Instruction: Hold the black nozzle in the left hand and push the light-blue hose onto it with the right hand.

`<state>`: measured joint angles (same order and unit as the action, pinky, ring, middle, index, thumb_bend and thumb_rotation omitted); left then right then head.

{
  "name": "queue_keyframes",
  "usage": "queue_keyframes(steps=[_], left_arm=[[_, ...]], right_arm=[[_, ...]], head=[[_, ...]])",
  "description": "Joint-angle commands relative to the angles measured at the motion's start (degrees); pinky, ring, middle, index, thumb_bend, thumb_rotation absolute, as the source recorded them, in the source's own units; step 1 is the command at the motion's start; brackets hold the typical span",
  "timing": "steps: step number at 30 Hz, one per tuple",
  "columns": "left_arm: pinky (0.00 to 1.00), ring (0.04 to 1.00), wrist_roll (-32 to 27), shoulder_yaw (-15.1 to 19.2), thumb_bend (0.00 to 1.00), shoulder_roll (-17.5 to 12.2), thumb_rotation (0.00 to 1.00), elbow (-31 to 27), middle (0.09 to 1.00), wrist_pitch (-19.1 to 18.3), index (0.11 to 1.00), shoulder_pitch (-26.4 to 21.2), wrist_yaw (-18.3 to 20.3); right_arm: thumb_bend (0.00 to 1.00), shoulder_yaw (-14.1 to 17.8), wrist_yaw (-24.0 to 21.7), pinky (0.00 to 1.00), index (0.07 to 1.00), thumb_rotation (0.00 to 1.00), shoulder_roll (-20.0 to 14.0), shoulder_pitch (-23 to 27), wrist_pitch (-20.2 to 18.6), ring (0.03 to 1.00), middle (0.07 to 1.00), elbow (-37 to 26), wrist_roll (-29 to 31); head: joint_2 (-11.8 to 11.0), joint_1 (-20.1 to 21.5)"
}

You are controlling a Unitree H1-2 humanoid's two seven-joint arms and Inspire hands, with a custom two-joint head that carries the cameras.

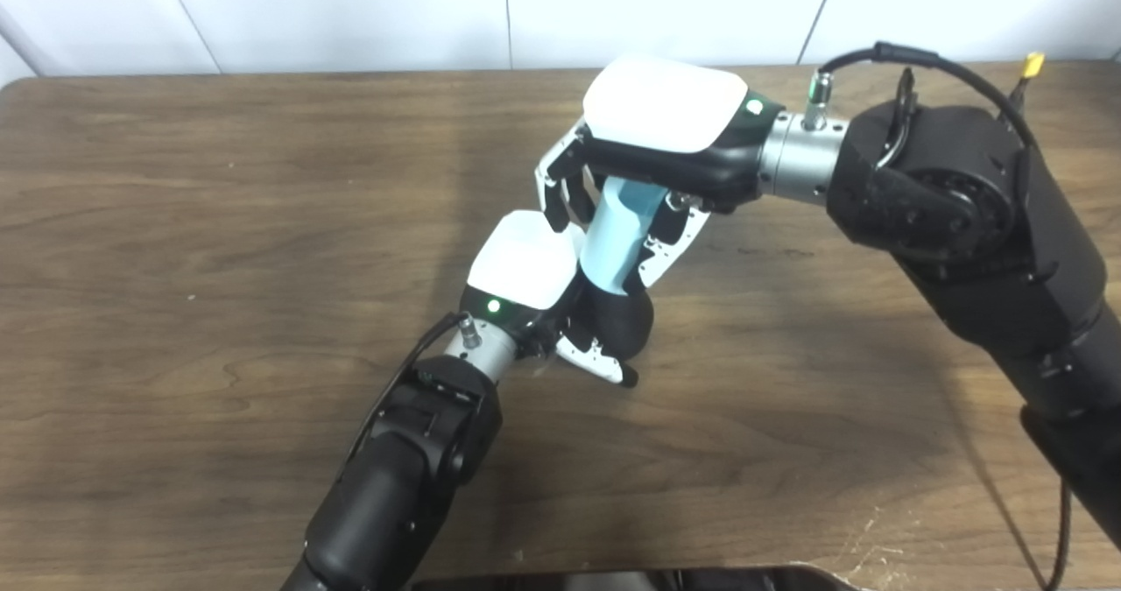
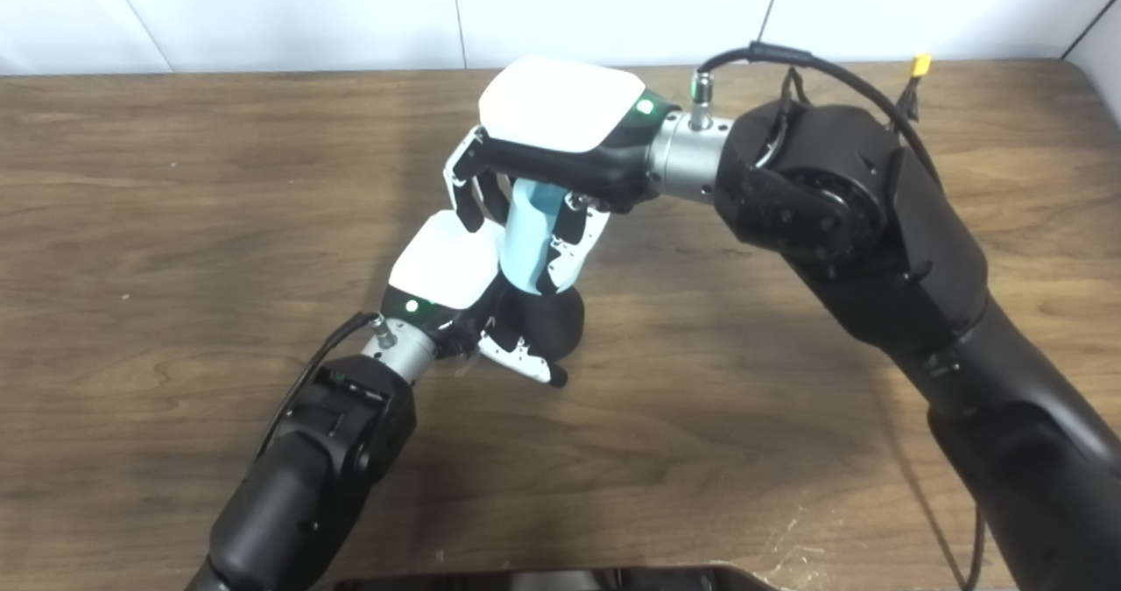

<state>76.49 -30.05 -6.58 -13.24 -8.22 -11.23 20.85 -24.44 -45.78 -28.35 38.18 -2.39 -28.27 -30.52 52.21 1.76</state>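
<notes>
The black nozzle (image 1: 623, 318) stands near the table's middle, wrapped by my left hand (image 1: 534, 280), which is shut on it; only its rounded right side shows. The light-blue hose (image 1: 613, 236) stands upright directly above the nozzle, and its lower end meets the nozzle's top. My right hand (image 1: 657, 136) reaches in from the right and is shut on the hose's upper part, with fingers on both sides. The hose's top end is hidden under the right palm.
The brown wooden table (image 1: 175, 223) spreads to all sides under the hands. A white wall runs behind its far edge. A dark object (image 1: 631, 580) lies along the near edge at the picture's bottom. The right forearm (image 1: 963, 214) crosses the right side.
</notes>
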Motion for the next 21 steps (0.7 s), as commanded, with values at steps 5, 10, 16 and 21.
queue_keyframes(steps=[5, 10, 16, 21], left_arm=[[0.62, 0.592, 1.5, -0.1, 0.52, 0.4, 0.00, -0.6, 0.529, 0.3, 0.454, -0.6, -1.1], [0.62, 0.596, 1.2, 0.1, 0.52, 0.7, 0.00, -0.7, 0.538, 0.1, 0.452, -0.7, -0.6], [0.63, 0.588, 1.1, 0.1, 0.52, 0.7, 0.00, -1.0, 0.528, 0.2, 0.458, -0.7, 0.0], [0.64, 0.584, 0.9, 0.1, 0.52, 0.8, 0.00, -1.0, 0.527, 0.3, 0.456, -0.5, -0.4]], right_arm=[[0.83, 1.1, -1.2, 0.53, 0.704, 0.30, 0.1, 0.8, -1.2, 0.616, 0.662, 0.4, 1.8], [0.84, 1.9, -1.1, 0.57, 0.728, 0.38, 0.8, 2.1, -1.8, 0.657, 0.694, 0.2, 3.1], [0.82, 4.1, -2.0, 0.55, 0.731, 0.41, 0.5, 2.9, -3.9, 0.628, 0.674, -1.2, 5.3], [0.81, 5.4, -2.2, 0.50, 0.721, 0.37, 0.6, 2.6, -4.6, 0.587, 0.675, -1.3, 6.8]], head=[[0.1, 0.0], [0.0, 0.0], [0.0, -0.1], [0.1, -0.2]])
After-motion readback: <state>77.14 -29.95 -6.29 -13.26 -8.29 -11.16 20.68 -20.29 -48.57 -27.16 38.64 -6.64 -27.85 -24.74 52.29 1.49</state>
